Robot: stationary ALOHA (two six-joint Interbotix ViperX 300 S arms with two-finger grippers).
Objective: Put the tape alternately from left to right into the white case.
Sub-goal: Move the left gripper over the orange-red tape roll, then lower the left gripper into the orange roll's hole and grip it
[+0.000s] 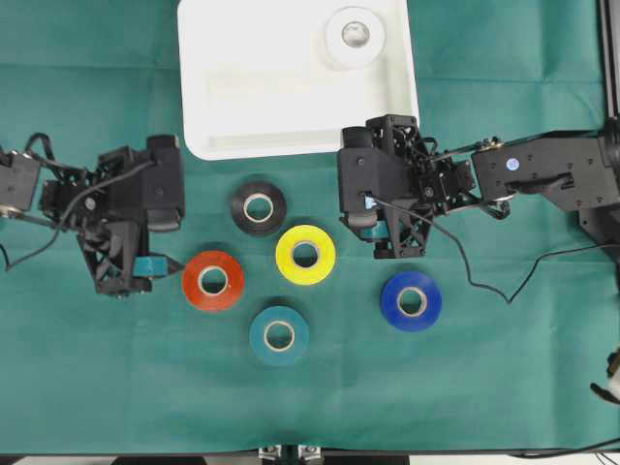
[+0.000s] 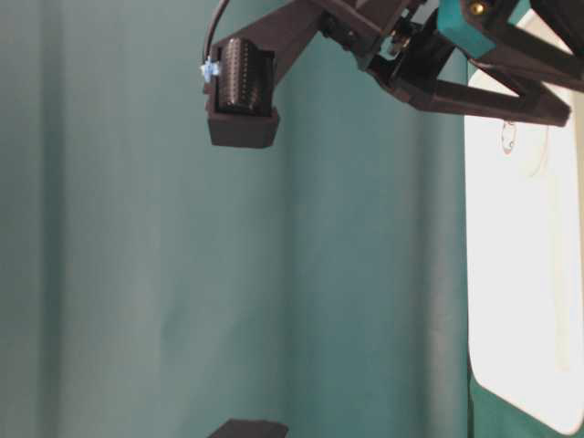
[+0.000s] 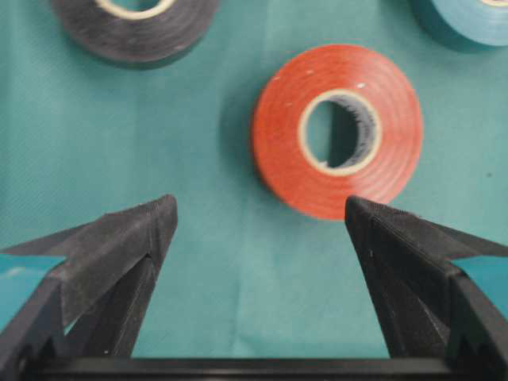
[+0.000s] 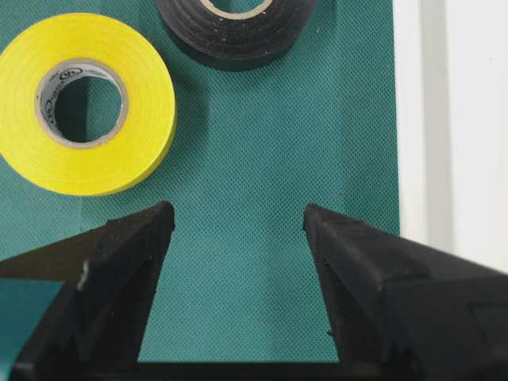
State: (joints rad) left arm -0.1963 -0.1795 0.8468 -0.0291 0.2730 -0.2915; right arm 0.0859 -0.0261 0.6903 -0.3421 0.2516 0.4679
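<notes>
The left pincer (image 3: 258,230) is hanging released over the green bench (image 1: 116,387), its two fingers spread wide with nothing between them. Just ahead of its tips the orange-red roll (image 3: 337,131) is lying flat; the black roll (image 3: 135,28) is sitting farther ahead toward one side and the teal roll (image 3: 468,20) farther ahead toward the other. The right pincer (image 4: 238,226) is also hovering released, gripping nothing but open cloth. Ahead of it and off to one side the yellow roll (image 4: 83,103) is lying flat, with the black roll beyond, and the white case (image 4: 460,119) is running along its other side. Beside that pincer's arm the blue roll (image 1: 411,301) is resting, while the white roll (image 1: 355,37) is sitting inside the case's far corner.
</notes>
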